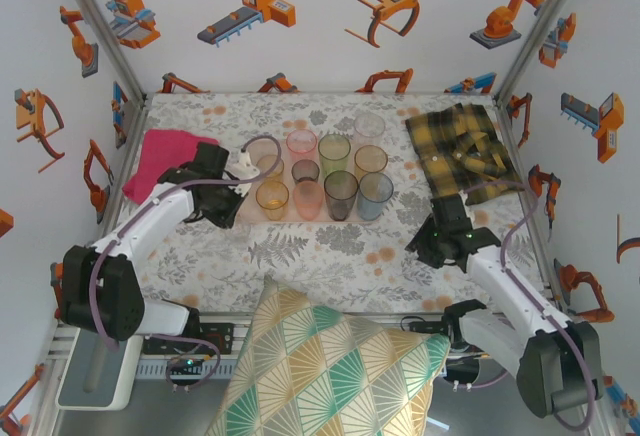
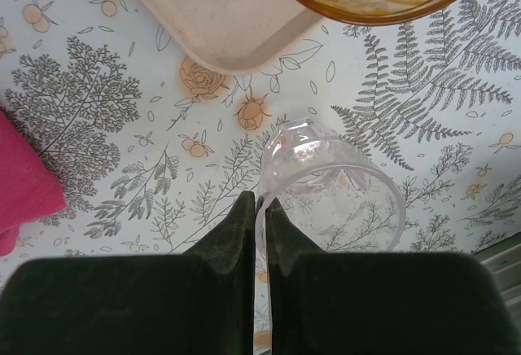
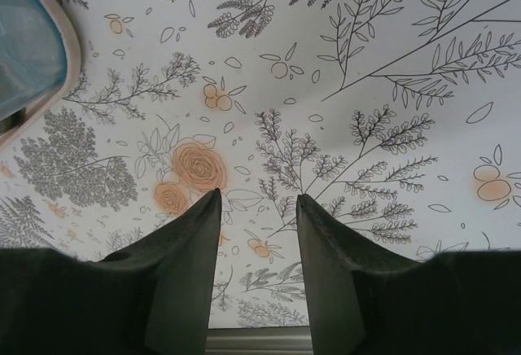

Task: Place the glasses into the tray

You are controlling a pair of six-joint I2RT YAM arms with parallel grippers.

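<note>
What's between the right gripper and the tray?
Just bare floral table cover lies between the right gripper and the tray, seen in the right wrist view.

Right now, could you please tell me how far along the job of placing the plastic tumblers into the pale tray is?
Nearly done. About ten tinted translucent tumblers already stand in the flat pale pink-beige tray. In hand: the left gripper is shut on the rim of a clear plastic tumbler, beside the tray's corner. Remaining: setting it inside. The right gripper is open, empty.
</note>
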